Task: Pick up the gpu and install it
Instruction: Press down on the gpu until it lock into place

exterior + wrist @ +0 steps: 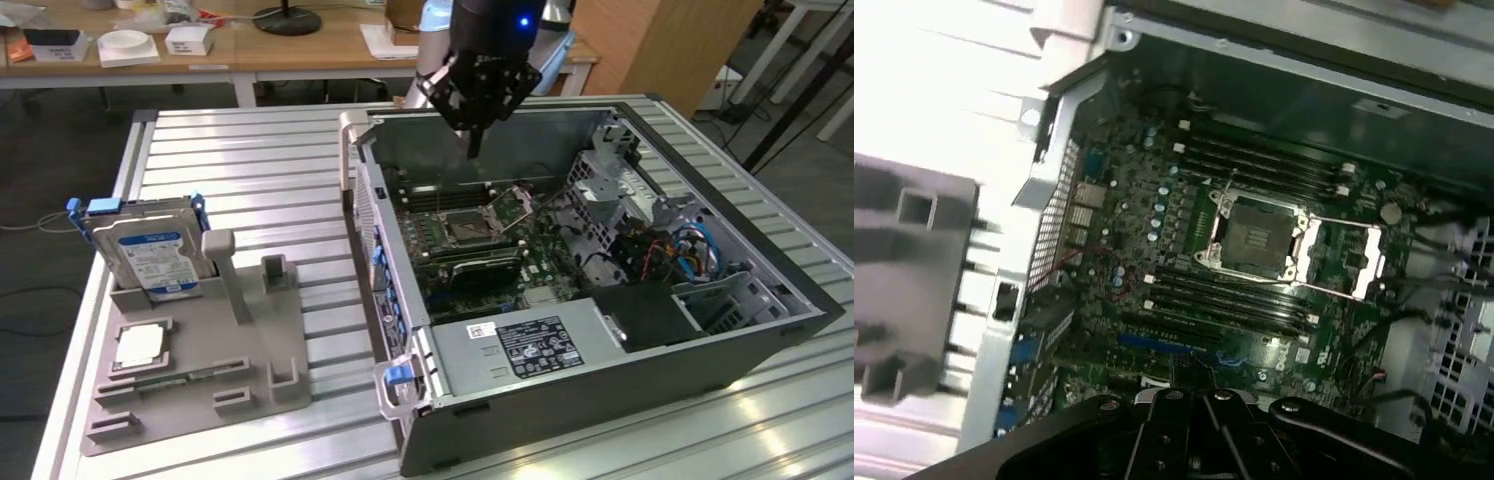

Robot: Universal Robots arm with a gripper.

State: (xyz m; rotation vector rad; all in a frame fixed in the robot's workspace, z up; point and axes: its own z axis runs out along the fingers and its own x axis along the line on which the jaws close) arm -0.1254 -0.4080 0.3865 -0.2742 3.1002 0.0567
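I am hovering the gripper with the open case below; I cannot tell whether it is clenched. I am judging the gpu light, stiff and fragile: best gripped by its board edges.

The exterior view is evenly lit and sharp, with glare streaks on the bench. The wrist view is soft, perhaps motion-blurred; its holder side washes out white, the case interior dim.

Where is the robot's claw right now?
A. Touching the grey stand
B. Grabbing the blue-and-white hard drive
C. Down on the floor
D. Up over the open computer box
D: the gripper hangs above the open computer case, over its motherboard, well apart from the hard drive standing in the grey stand.
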